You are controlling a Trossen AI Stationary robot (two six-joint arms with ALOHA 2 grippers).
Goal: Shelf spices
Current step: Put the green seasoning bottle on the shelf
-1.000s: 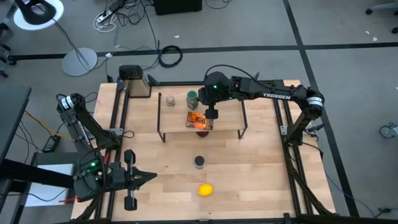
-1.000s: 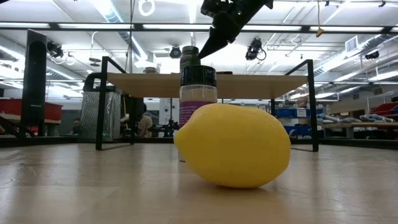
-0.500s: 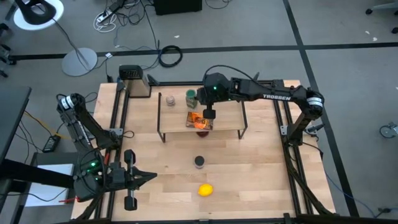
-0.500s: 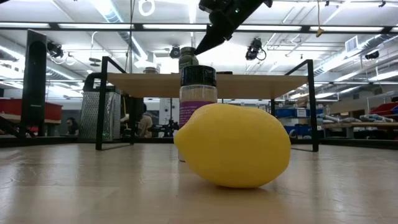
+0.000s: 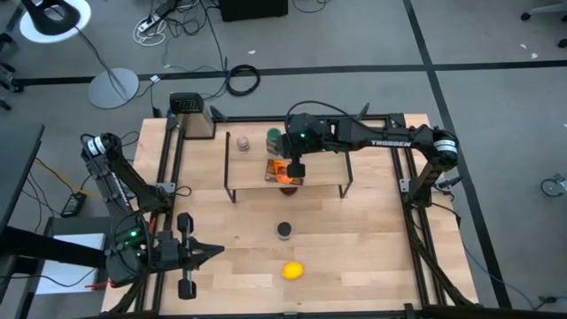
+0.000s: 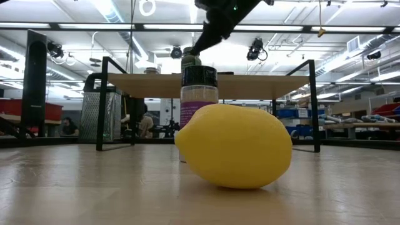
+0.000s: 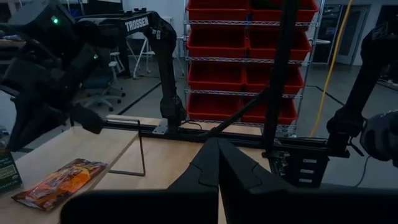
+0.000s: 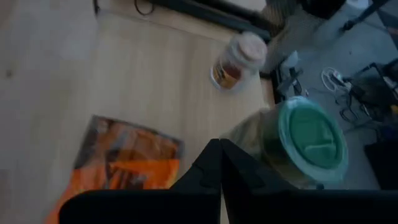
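The shelf [image 5: 323, 168] stands at the table's far middle. On its wooden top are a pale beige jar [image 5: 244, 142], a green jar [image 5: 274, 136] and a flat orange packet [image 5: 282, 168]. The purple jar with a black lid [image 5: 283, 230] stands upright on the table in front of the shelf. My right gripper [image 6: 194, 47] is shut and slants down over the shelf top. Its tips [image 8: 217, 149] are just above and beside the green jar's lid [image 8: 310, 138], with the packet [image 8: 124, 168] below them. My left gripper [image 5: 217, 252] waits shut near the table's front left. My right gripper's shut tips are right at the green jar's lid [image 6: 190, 57]; I cannot tell whether they touch it. The jar stands upright on the shelf.
A yellow lemon [image 5: 292, 270] lies on the table near the front edge, ahead of the purple jar. A metal grater [image 5: 190, 115] stands at the far left corner. Bare table lies to the right of the purple jar and the lemon.
My right gripper has gone toward the table's left edge above the shelf top, nearer the green jar, still shut. The jars, the packet and the lemon have kept their places.
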